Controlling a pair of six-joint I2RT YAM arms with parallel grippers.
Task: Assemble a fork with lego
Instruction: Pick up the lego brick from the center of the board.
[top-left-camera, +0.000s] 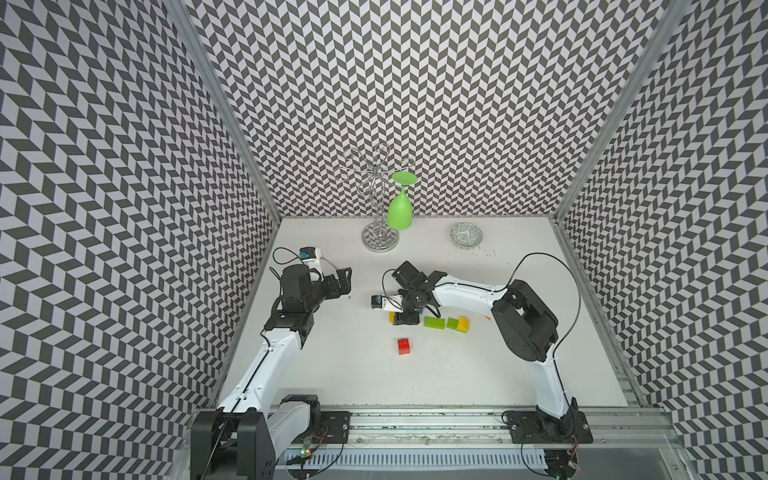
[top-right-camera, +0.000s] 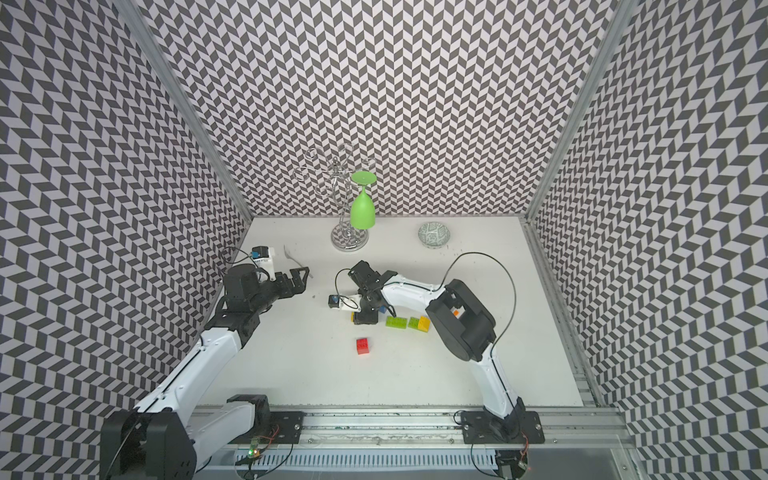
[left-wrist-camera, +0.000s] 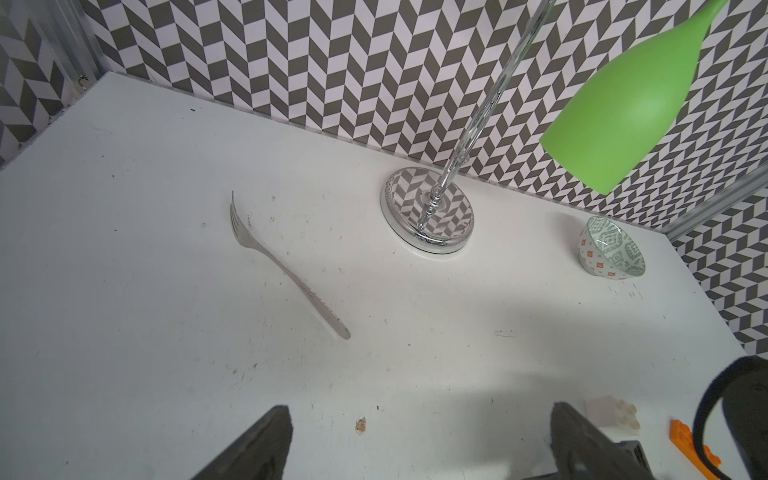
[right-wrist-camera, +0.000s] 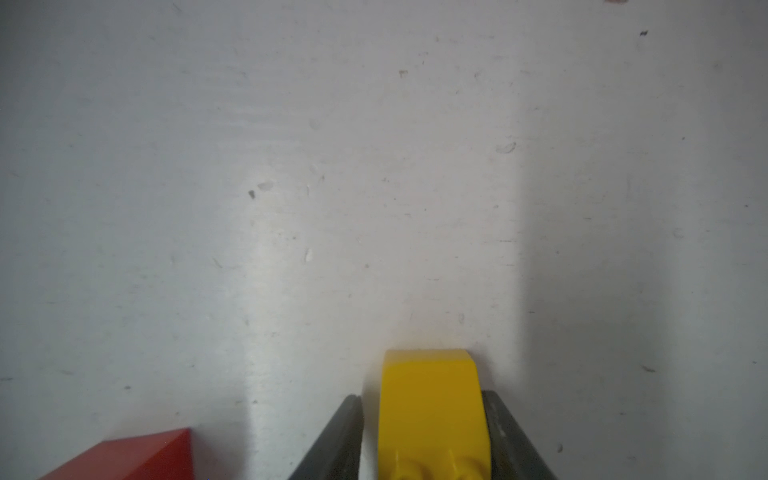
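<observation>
Lego bricks (top-left-camera: 434, 322) lie loose mid-bench in both top views: a red brick (top-left-camera: 403, 346) sits alone, green and yellow ones form a row, and the right gripper (top-left-camera: 405, 319) is down at the row's end. No fork stands yet, so I judge nearly all assembly remains.

In the left wrist view, the left gripper (left-wrist-camera: 422, 407) has its fingers spread and empty, with a white brick (left-wrist-camera: 611, 411) and an orange brick (left-wrist-camera: 690, 444) nearby.

In the right wrist view, the fingers straddle a yellow brick (right-wrist-camera: 432, 415) on the bench (right-wrist-camera: 291, 166). One touches it and a slit shows at the other, so they are not clenched.
</observation>
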